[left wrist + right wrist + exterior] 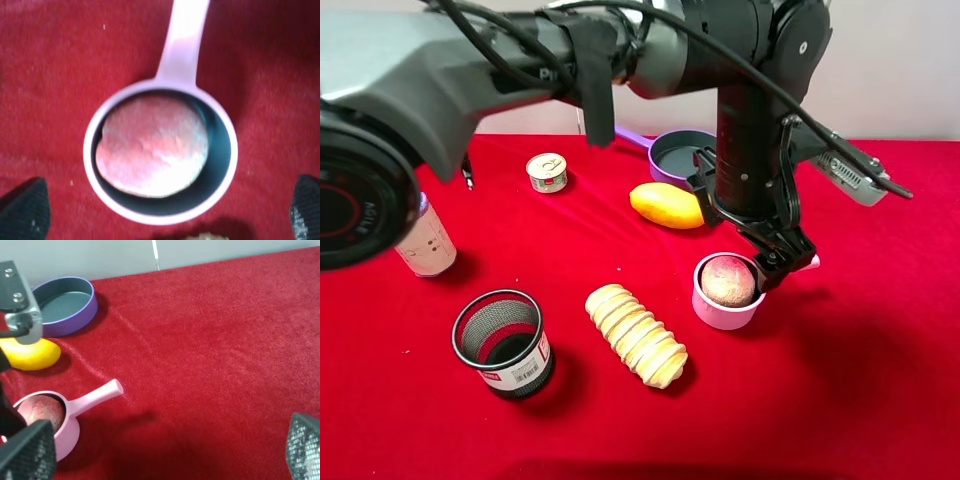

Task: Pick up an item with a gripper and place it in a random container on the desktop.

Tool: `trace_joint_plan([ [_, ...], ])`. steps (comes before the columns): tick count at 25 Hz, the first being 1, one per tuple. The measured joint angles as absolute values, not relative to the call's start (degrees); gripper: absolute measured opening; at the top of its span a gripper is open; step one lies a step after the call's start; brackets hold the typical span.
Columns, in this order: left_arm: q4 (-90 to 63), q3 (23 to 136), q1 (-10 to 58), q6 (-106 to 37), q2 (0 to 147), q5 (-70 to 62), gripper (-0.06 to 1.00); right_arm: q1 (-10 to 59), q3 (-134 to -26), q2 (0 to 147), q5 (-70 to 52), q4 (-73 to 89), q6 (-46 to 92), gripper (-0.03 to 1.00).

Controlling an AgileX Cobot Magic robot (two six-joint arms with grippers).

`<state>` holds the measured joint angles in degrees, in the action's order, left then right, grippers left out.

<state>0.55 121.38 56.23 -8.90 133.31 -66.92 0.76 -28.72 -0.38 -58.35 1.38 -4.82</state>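
Note:
The pinkish-red and tan peach lies inside the pale pink saucepan on the red cloth desktop. In the left wrist view the peach fills most of the pan, whose handle points away. My left gripper reaches across from the left and hangs just above the pan. It is open and empty, one fingertip on each side. My right gripper is open and empty, high over bare cloth to the right of the pan. It is out of the exterior view.
A purple pan and a yellow mango lie behind the saucepan. A ridged bread loaf and a black mesh cup sit at front left. A small tin and a white can stand further left.

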Motion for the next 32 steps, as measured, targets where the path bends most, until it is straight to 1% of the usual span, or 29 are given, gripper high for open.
trace_joint_plan([
  [7,0.7,122.1,56.2,-7.5,131.1,-67.0,0.95,0.8,-28.7,-0.4,-58.4,1.4,-4.8,0.69],
  [17,-3.1,121.0,56.2,-7.3,125.4,-67.0,0.95,0.8,-28.7,-0.4,-58.4,1.4,-4.8,0.69],
  [22,-3.1,116.4,56.2,-7.3,120.4,-67.0,0.95,0.8,-28.7,-0.4,-58.4,1.4,-4.8,0.69],
  [32,-3.1,102.4,56.2,-8.1,109.8,-67.0,0.95,0.8,-28.7,-0.4,-58.4,1.4,-4.8,0.69],
])
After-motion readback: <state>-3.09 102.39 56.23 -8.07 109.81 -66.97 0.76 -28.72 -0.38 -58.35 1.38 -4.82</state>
